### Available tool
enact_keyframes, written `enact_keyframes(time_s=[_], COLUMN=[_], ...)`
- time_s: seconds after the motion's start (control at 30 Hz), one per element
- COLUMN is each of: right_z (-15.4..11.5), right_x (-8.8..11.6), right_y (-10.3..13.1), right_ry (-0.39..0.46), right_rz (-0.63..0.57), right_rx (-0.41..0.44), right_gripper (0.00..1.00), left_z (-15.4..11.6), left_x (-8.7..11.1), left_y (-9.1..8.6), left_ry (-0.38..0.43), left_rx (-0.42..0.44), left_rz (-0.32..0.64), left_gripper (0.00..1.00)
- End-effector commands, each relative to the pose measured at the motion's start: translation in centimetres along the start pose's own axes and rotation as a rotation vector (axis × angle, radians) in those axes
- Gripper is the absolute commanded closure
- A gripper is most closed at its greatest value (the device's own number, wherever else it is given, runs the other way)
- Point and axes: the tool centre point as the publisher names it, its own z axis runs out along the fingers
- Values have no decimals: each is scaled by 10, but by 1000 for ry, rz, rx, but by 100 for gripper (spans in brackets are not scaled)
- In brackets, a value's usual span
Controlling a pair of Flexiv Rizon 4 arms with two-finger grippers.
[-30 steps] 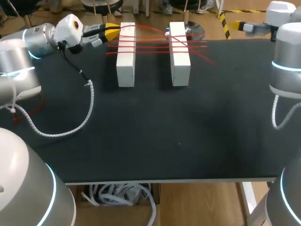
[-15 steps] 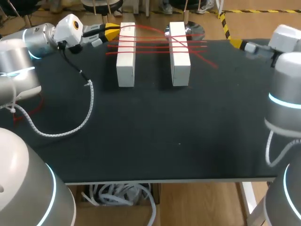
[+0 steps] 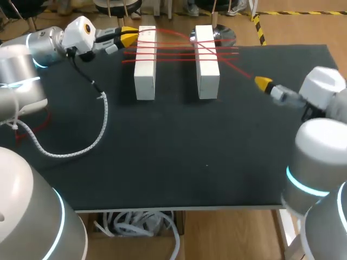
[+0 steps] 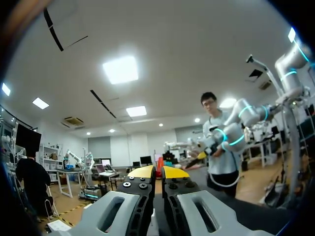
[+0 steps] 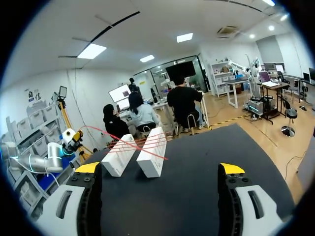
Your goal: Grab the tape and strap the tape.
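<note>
Just ahead of the left claw (image 3: 130, 37), thin red tape (image 3: 179, 53) runs in several glossy strands across the tops of 2 white, smooth-faced rectangular blocks. The first block (image 3: 145, 65) is beside that claw and the second block (image 3: 207, 62) is beyond it. They stand parallel and apart on the matte black table (image 3: 179, 157). Most strands lie side by side, and at least 1 crosses diagonally over the second block and trails off it toward the right claw (image 3: 263, 83). Only 1 strand runs to the left claw's yellow tips.

In the left wrist view the left claw (image 4: 157, 172) is clenched. Its 2 fingers nearly meet, with a sliver of the red tape (image 4: 159, 164) pinched between the tips.

The right claw hovers over the table past the second block, near the loose end of the diagonal strand but apart from it. In its own wrist view the right claw (image 5: 159, 168) is released, its fingers (image 5: 87, 167) spread wide and clear of everything. The blocks and the tape (image 5: 147, 146) lie well ahead of it.
</note>
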Motion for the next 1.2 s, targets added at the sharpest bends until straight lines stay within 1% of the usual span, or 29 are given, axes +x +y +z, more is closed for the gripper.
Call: enact_keyframes(time_s=[0.03,0.07,0.1,0.17,0.2,0.33,0.4,0.47,0.6,0.67,1.2], right_z=[3,5,7,10,10,13,14,11,14,21,21], right_x=[28,32,36,43,46,56,59,57,51,46,46], right_y=[-31,-36,-39,-45,-47,-52,-53,-52,-52,-52,-52], right_ry=[-114,-131,-139,-166,-176,-225,-277,-313,-364,-367,-367], right_rz=[8,15,16,34,44,133,194,229,264,262,262], right_rx=[-328,-314,-331,-318,-334,-348,-353,-344,-344,-329,-329], right_gripper=[0,0,0,0,0,0,0,0,0,0,0], left_z=[-1,-1,-1,-1,-1,-1,-1,-1,-1,-1,-1], left_x=[-1,-1,-1,-1,-1,-1,-1,-1,-1,-1,-1], left_y=[1,1,1,1,1,1,1,1,1,1,1], left_ry=[3,3,3,3,3,3,3,3,3,3,3], left_rx=[2,2,2,2,2,2,2,2,2,2,2], left_rz=[-1,-1,-1,-1,-1,-1,-1,-1,-1,-1,-1], left_gripper=[100,100,100,100,100,100,100,100,100,100,100])
